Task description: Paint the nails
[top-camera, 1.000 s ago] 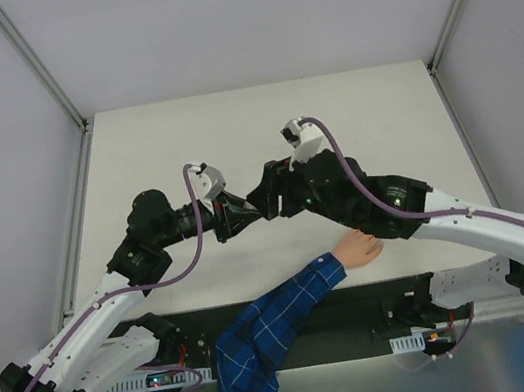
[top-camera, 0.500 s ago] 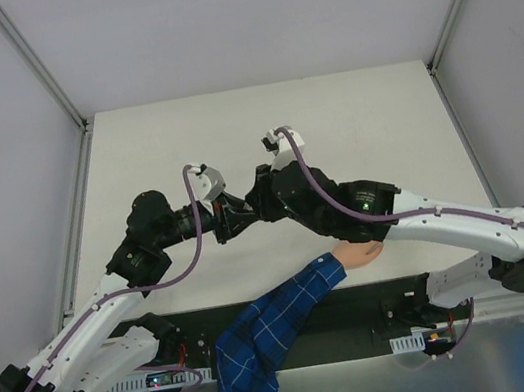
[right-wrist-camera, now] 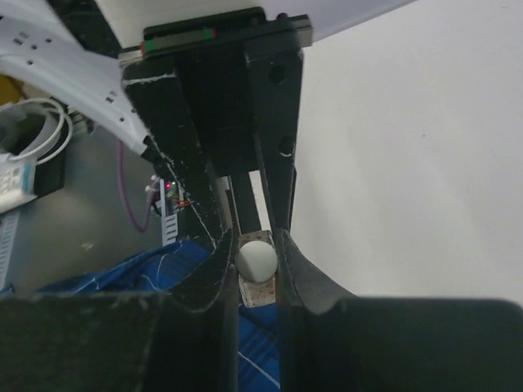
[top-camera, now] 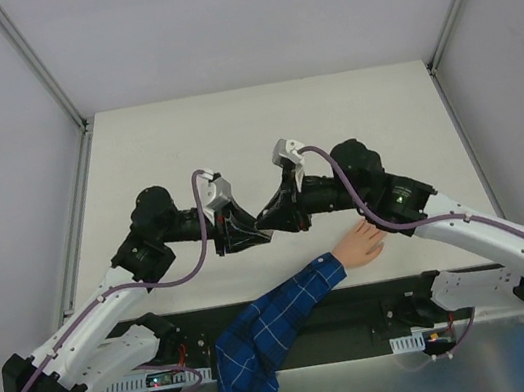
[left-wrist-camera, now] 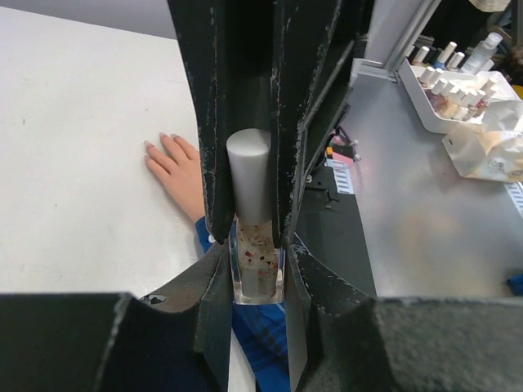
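A pale hand [top-camera: 360, 245] in a blue plaid sleeve [top-camera: 275, 326] lies flat on the white table. Its nails [left-wrist-camera: 149, 144] are pale greyish, lighter than the skin. My left gripper [top-camera: 248, 233] is shut on a clear nail polish bottle [left-wrist-camera: 257, 265] with red flecks, held above the sleeve [left-wrist-camera: 261, 343]. My right gripper [top-camera: 274, 218] meets it tip to tip and is shut on the bottle's grey cap [left-wrist-camera: 248, 175]. In the right wrist view the cap [right-wrist-camera: 257, 260] sits between my right gripper's fingers [right-wrist-camera: 222, 269]. The bottle is hidden in the top view.
A white tray of several polish bottles [left-wrist-camera: 445, 82] and a plastic bag [left-wrist-camera: 486, 147] stand on the metal bench beyond the table. A black base strip [top-camera: 363, 305] runs along the near edge. Metal frame posts [top-camera: 41, 67] flank the table.
My right gripper has swung down and left onto the bottle top held by the left gripper. The left gripper has shifted slightly nearer. The hand is now uncovered.
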